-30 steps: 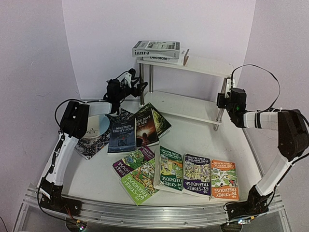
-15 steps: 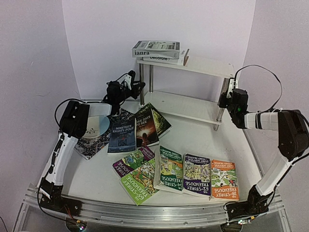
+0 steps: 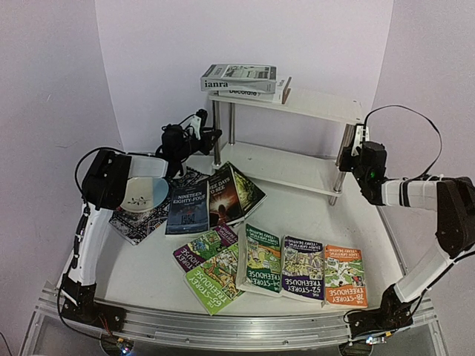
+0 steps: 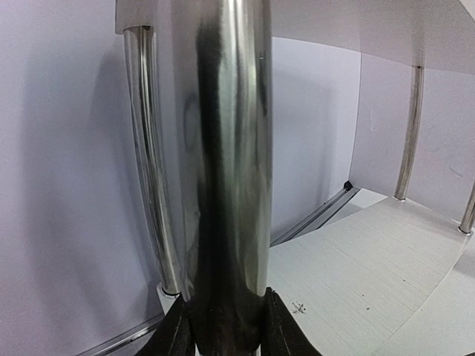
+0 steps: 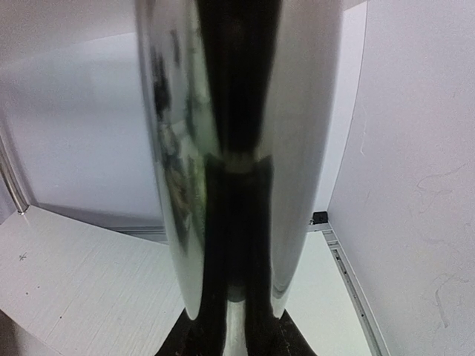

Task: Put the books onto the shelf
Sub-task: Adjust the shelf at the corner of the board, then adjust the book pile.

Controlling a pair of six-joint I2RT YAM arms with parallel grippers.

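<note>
**A:** Left hand [image 3: 211,136] is clamped narrow around the front-left leg [image 4: 223,148] of the shelf [image 3: 319,104], at 10 o'clock. Right hand [image 3: 352,148] grips the front-right leg [image 5: 237,111], at 2.

**B:** The danger?

**A:** Uneven pulls could tilt the shelf, at 12 on the surface [image 3: 312,215]. The stacked books [image 3: 239,78] at its 11 o'clock corner might slide onto the loose books [image 3: 274,263] at 6.

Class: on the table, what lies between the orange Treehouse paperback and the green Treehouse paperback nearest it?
One purple Treehouse paperback, lying flat between the orange paperback and the green paperback; the top external view shows it.
</note>
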